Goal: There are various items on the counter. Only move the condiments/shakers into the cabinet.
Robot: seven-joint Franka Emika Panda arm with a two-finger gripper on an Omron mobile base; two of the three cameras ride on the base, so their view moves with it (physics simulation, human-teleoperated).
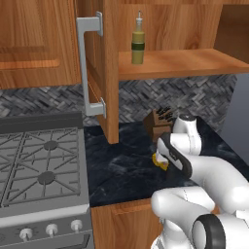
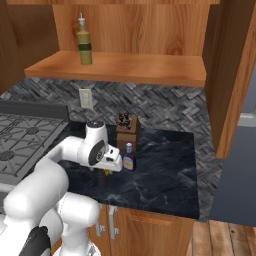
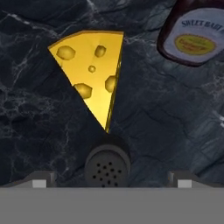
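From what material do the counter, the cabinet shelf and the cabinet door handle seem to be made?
Counter: looks like polished dark stone, judging by the pale marble-like veins across its black surface.
Cabinet shelf: looks like wood with a smooth finish, since brown grain lines run along it.
Cabinet door handle: probably brushed metal, as it is plain grey with a dull sheen.

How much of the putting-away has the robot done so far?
Done: the tall bottle already stands on the cabinet shelf. In hand: nothing yet; the open gripper hangs right over the black shaker, so that looks like the next pick. Left: the shaker and the blue-capped bottle are still on the counter. The cheese and knife block stay put.
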